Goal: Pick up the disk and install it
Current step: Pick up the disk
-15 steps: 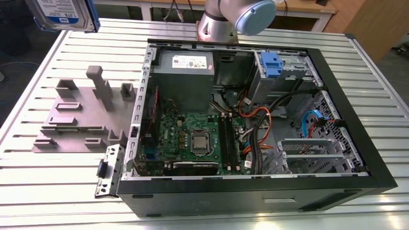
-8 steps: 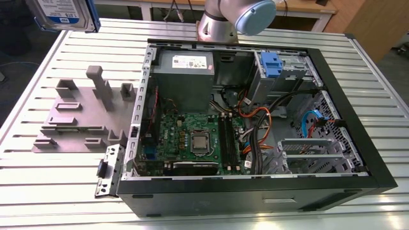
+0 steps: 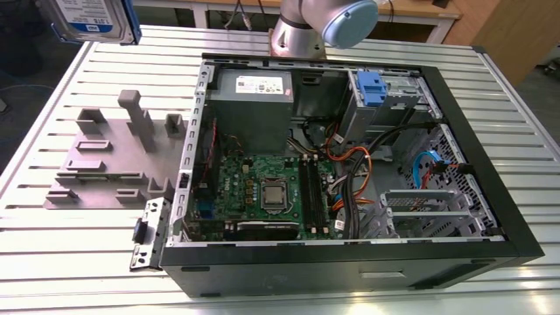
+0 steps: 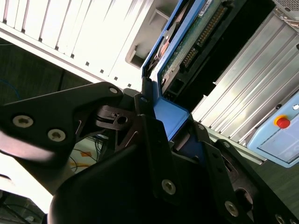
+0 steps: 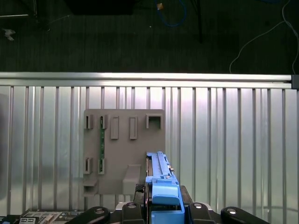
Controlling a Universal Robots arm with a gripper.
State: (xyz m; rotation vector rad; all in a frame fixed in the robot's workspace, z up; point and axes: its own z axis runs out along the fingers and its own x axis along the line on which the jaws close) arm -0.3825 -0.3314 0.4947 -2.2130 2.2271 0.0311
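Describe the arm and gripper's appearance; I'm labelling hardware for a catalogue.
The arm is a silver-grey metal tube with a rounded pale blue-grey joint cap. The gripper is matte black, built of angular linkage plates fastened with silver screws.

1. Disk point(image 3: 88, 20): silver-grey, white-and-blue label, blue side rails.
2. Gripper point(image 4: 170, 114): black.
3. Table point(image 3: 394, 46): silver, ribbed slats.
4. Fixture block point(image 3: 105, 164): plain grey.
5. Computer case point(image 3: 516, 230): black shell.
6. Motherboard point(image 3: 262, 177): green.
7. Power supply point(image 3: 252, 111): grey, white sticker.
8. Drive latch point(image 3: 372, 88): blue.
9. Cables point(image 3: 348, 156): orange, blue.
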